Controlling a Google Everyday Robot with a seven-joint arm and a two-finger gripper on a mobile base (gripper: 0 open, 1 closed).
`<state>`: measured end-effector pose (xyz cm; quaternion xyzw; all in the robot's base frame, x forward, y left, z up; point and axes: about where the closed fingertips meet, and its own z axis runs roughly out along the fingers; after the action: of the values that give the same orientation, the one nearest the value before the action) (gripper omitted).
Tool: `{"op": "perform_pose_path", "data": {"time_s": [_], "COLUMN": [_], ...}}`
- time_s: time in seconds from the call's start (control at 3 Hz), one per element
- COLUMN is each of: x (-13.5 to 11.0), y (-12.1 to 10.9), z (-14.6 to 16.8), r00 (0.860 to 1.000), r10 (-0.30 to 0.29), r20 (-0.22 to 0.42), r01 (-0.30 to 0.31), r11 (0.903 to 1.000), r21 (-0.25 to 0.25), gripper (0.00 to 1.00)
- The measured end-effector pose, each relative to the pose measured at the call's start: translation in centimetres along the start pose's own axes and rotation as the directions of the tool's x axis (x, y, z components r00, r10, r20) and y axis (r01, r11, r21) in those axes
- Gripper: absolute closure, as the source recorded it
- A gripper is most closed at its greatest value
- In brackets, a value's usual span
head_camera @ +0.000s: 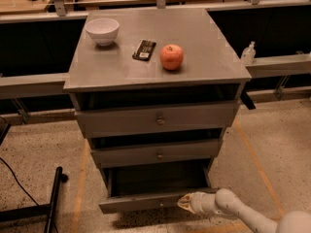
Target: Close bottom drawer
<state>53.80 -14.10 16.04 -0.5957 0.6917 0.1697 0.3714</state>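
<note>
My gripper (186, 203) sits at about 5 o'clock in the view, low near the floor (272, 144), with its pale tip against the right end of the bottom drawer (141, 201); it is closed. My arm (243, 213) runs away from it toward the 4 o'clock corner. The bottom drawer is at 6 o'clock, the lowest of three in the grey cabinet (204, 42), and it stands pulled out toward 6 o'clock, so its dark tray shows behind the front. Its long axis runs roughly from 9 to 3 o'clock, a little askew, with the left end lying lower in the view than the right end, where my gripper is. Its flat face points toward 6 o'clock. Above it, at the centre of the view, the middle drawer (159, 153) sits further in, with a dark gap over it. The top drawer (155, 119) above that also has a dark gap beneath the cabinet top. On the cabinet top a white bowl (102, 30) stands toward 11 o'clock, a red apple (172, 57) toward 12 o'clock, and a dark packet (145, 49) lies between them, apart from both. A small clear bottle (248, 53) stands on a ledge at 2 o'clock, beside the cabinet. A black pole (52, 198) leans across the floor at 8 o'clock.
</note>
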Motion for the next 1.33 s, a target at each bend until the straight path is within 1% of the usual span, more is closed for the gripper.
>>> {"op": "perform_pose_path", "data": {"time_s": [0.33,0.67,1.0,1.33], "x": [0.0,1.3,2.0,2.5], "y": [0.0,1.2,2.1,2.8], "z": [0.0,-0.6,-0.6,-0.6], "r00": [1.000,1.000,0.998,0.998], "r10": [0.000,0.025,0.040,0.048], "r20": [0.000,0.017,0.039,0.046], "r01": [0.000,-0.025,-0.038,-0.044], "r11": [1.0000,0.9996,0.9974,0.9944], "r21": [0.000,-0.013,-0.061,-0.096], "gripper": [1.00,1.00,1.00,1.00]}}
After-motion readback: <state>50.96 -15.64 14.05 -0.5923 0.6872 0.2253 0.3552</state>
